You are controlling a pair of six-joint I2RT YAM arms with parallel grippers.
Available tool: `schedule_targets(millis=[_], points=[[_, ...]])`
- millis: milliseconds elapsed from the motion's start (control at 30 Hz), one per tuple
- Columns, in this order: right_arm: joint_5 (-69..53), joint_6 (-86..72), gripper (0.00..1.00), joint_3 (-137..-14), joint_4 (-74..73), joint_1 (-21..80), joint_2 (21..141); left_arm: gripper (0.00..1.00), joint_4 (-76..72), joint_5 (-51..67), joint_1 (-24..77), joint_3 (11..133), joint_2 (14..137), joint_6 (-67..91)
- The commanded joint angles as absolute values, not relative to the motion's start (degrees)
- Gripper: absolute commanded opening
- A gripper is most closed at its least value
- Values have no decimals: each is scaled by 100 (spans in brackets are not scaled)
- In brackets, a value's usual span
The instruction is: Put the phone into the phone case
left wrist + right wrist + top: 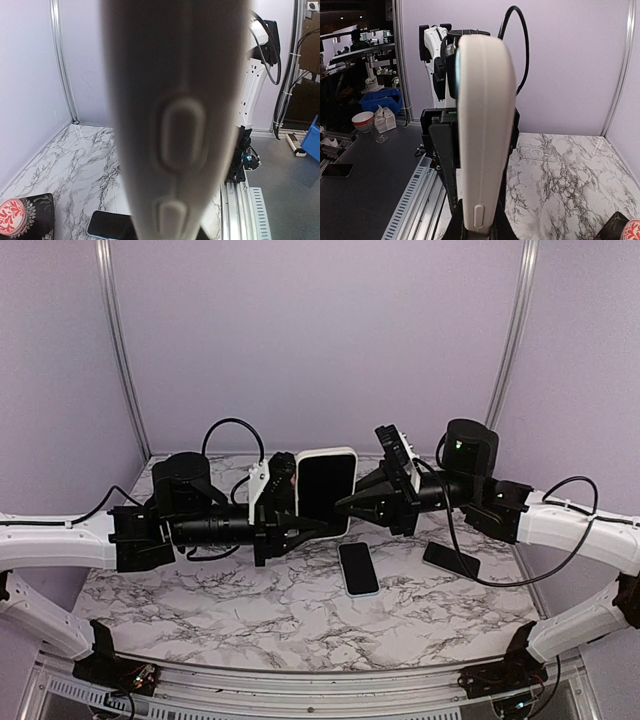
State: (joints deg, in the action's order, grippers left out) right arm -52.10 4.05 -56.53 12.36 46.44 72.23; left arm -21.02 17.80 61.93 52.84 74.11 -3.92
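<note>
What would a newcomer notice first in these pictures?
A white rounded phone case with a black face stands upright in mid-air at the centre, held between the left gripper and the right gripper. Near it, a black rectangular phone lies flat on the marble-patterned table.

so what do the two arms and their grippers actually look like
Both match: the left arm and right arm have white outer links and black joint housings. The left gripper and right gripper are black and taper to a point. Thin black cables loop off each arm, and the right arm's round housing is black.
</note>
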Motion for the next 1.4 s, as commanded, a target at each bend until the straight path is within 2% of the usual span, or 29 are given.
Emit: schedule_targets(millis=[0,33,200,300,500,667,867,1133,1367], points=[[-4433,158,0,-6115,843,4341,7342,88,-2455,513,6216,5381,7362,-133],[-4152,-138,0,-6210,601,4105,7415,97,-2289,-107,6152,5398,7389,-56],[-3844,-824,0,-6634,-1221,2591,8117,99,-387,-1825,5398,6118,8077,1166],[-4016,-612,0,-6743,-2028,2018,8665,99,397,-2017,5002,6349,8451,1710],[-4772,-273,0,-6852,-2485,1101,9608,99,423,-1869,4675,6065,8436,2019],[-5094,504,0,-7570,-3424,989,10773,99,430,-1850,4614,5975,8437,2012],[-4342,355,0,-7854,-3412,901,11369,99,458,-1889,4565,5854,8405,2058],[-3011,245,23,-8238,-3623,880,11690,99,744,-2017,4224,5781,8475,2244],[-2058,104,28,-8323,-3553,909,11334,99,1164,-1954,3353,5681,8721,2772]])
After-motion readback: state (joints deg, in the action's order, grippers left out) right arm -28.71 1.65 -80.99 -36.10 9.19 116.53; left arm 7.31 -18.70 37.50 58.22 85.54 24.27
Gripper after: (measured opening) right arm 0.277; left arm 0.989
